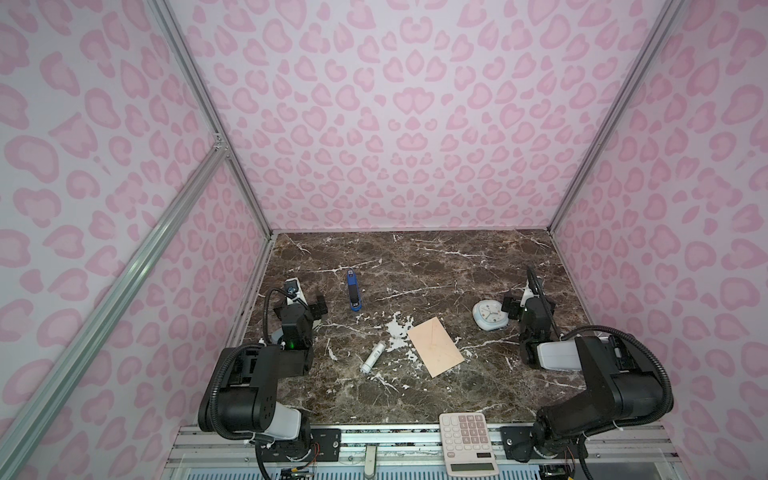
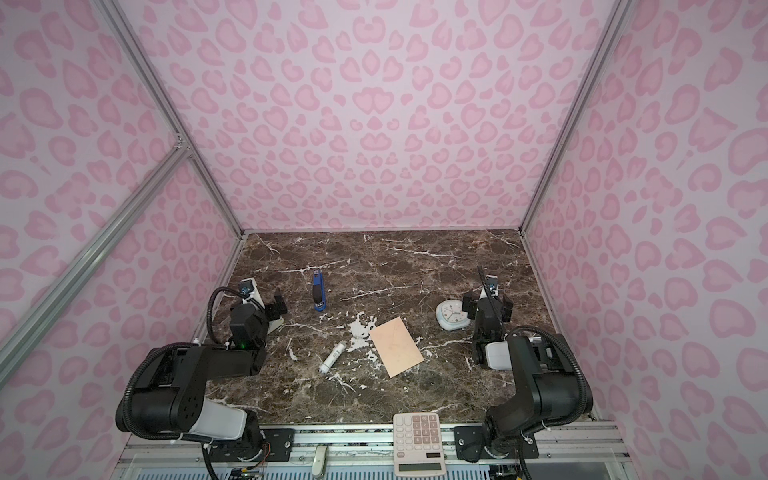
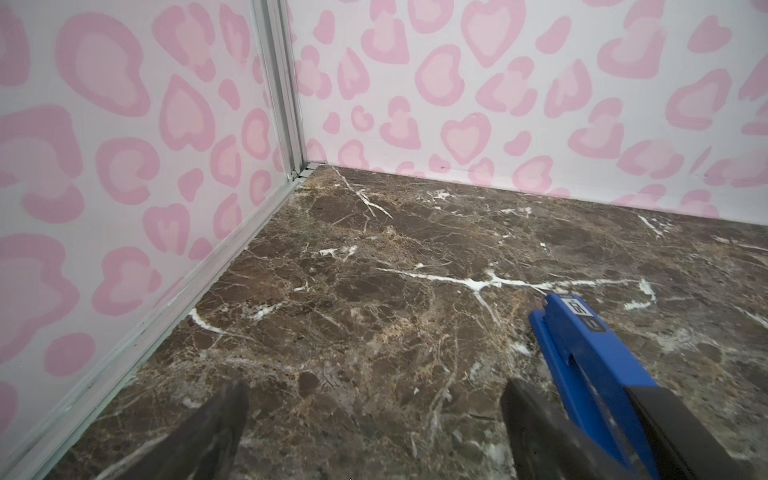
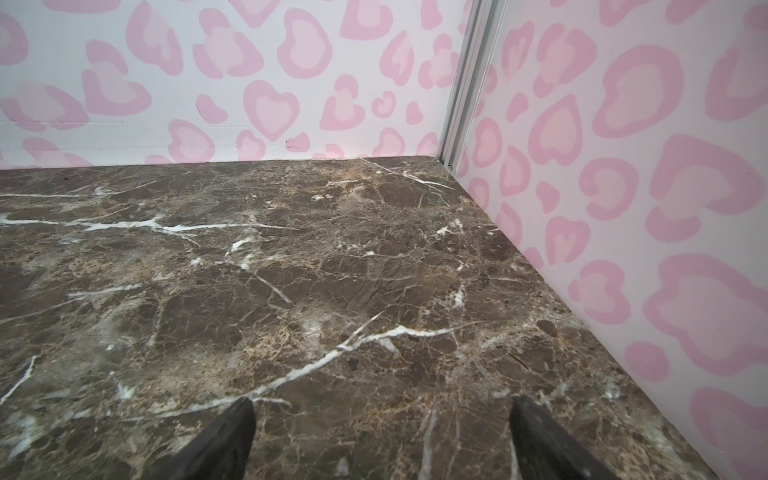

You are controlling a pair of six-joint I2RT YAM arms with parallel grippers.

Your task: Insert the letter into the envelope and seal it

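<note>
— Where's the envelope [image 1: 435,347]?
— Flat mid-tabletop [image 1: 457,270]; left gripper [image 3: 376,386] and right gripper [image 4: 384,401] gape empty, well apart from it. Light, floppy paper, I'd say: pinch an edge. No letter in sight.

Blue stapler [image 1: 353,292], white tube [image 1: 372,356] and clock [image 1: 489,314] lie on the marble table [image 1: 415,257], calculator [image 1: 468,442] at its front edge.

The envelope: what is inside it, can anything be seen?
The envelope lies flat and closed on the table, nothing sticking out. Its peach paper covers the inside, so whether the letter is in it cannot be told. In both top views no loose letter shows.
</note>
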